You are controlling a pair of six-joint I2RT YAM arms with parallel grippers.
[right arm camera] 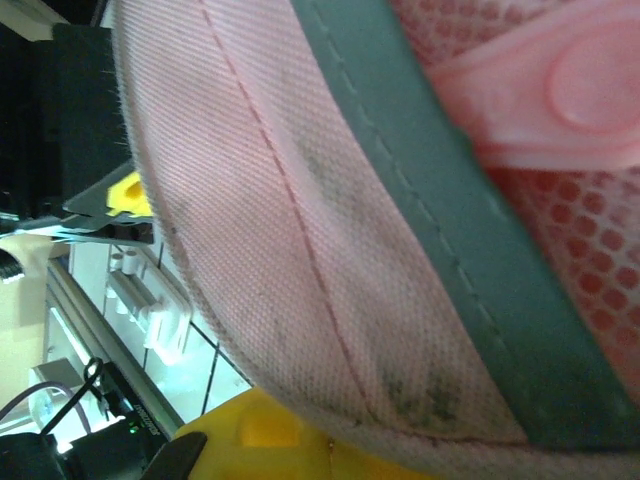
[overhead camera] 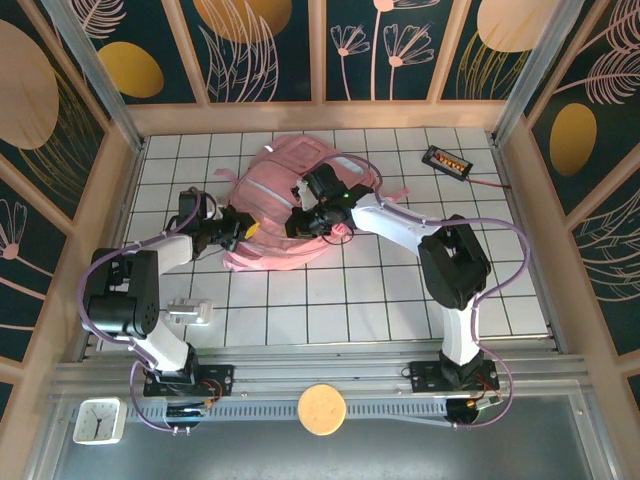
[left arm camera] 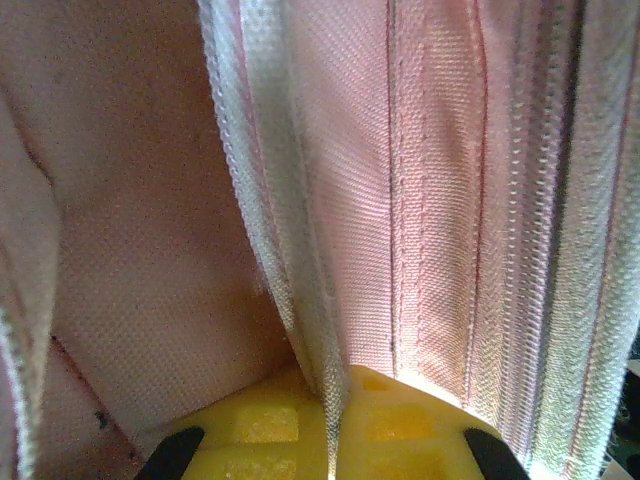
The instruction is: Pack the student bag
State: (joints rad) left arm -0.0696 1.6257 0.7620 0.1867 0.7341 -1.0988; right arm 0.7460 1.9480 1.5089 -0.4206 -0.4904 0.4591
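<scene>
The student bag (overhead camera: 290, 185), a soft pink backpack with pale strips, lies crumpled on the white tiled table (overhead camera: 400, 290) at the back middle. My left gripper (overhead camera: 243, 231) sits at the bag's left edge. In the left wrist view its yellow fingers (left arm camera: 250, 430) are shut on a fold of the pale zip edge (left arm camera: 300, 300), with pink fabric (left arm camera: 420, 180) on both sides. My right gripper (overhead camera: 303, 222) is at the bag's front middle. Seen from the right wrist, its yellow fingers (right arm camera: 260, 430) are shut, with a pink hem (right arm camera: 270, 200) and grey band (right arm camera: 440, 230) draped across them.
A small black device (overhead camera: 446, 160) with a cable lies at the back right. A white part (overhead camera: 188, 313) sits by the left arm's elbow. A white clock (overhead camera: 98, 420) and a tan disc (overhead camera: 320, 408) rest on the front ledge. Wooden walls enclose the table.
</scene>
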